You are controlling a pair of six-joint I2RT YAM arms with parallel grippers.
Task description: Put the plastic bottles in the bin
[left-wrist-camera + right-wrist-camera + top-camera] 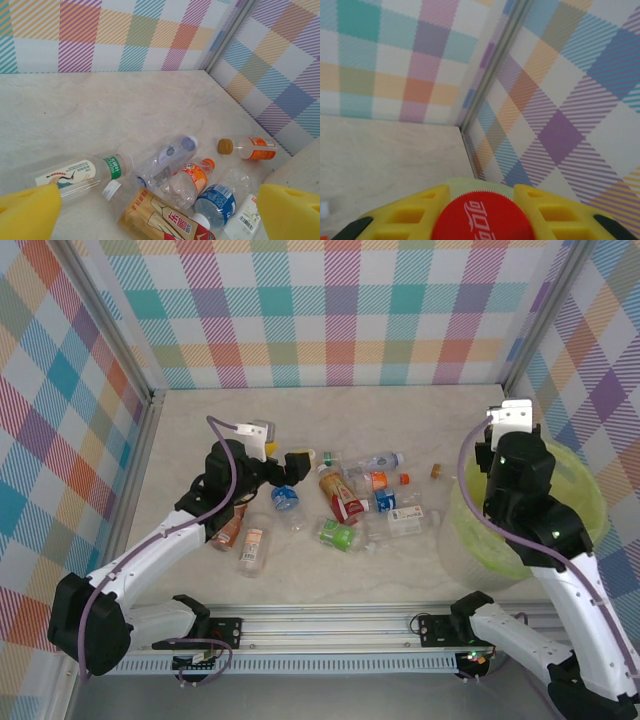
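Over the large round translucent yellow-green plastic bin (588, 502), the right gripper (480, 200) is clamped on a red-capped plastic bottle (482, 222); release only once well inside its rim. Left of the bin, the left gripper (160, 220) hangs spread above loose clear plastic bottles (340, 502).

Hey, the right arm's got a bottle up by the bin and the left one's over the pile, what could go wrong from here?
1. The right gripper pinches a red-capped bottle and, in the top view, seems close to the rim of the bin. Released there, the bottle might glance off and land outside.
2. The open left gripper hangs over crowded bottles. Closing could catch two or roll neighbours away.
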